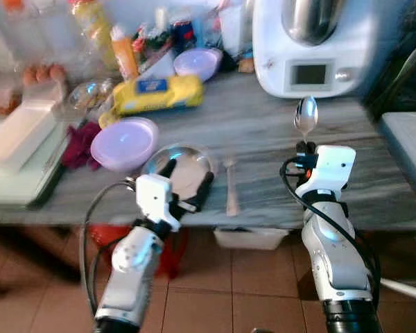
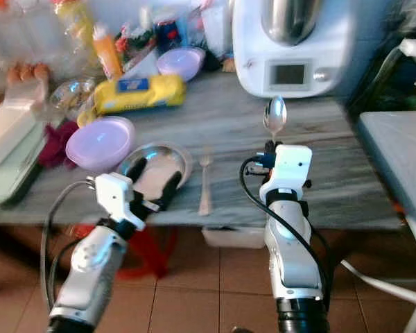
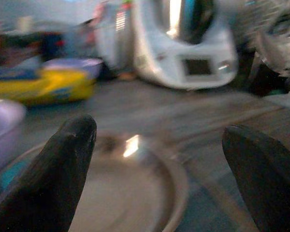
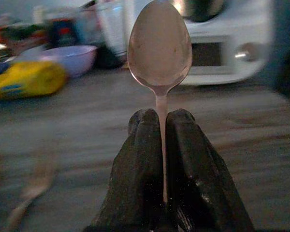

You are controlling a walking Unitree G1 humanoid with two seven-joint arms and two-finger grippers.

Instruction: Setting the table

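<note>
My right gripper (image 1: 306, 146) is shut on a silver spoon (image 1: 306, 115) and holds it bowl-up over the grey counter, in front of the white kitchen machine. In the right wrist view the spoon (image 4: 160, 48) stands up between the two closed fingers (image 4: 144, 159). My left gripper (image 1: 187, 182) is open just above a shiny metal plate (image 1: 187, 163) near the counter's front edge; its fingers (image 3: 63, 169) straddle the plate (image 3: 130, 193). A fork (image 1: 231, 184) lies on the counter to the right of the plate.
A lilac bowl (image 1: 125, 142) sits left of the plate and another (image 1: 197, 62) at the back. A yellow package (image 1: 156, 94), bottles, a white appliance (image 1: 312, 45) and a white box (image 1: 21, 149) crowd the counter (image 1: 263, 132). Bare counter lies right of the fork.
</note>
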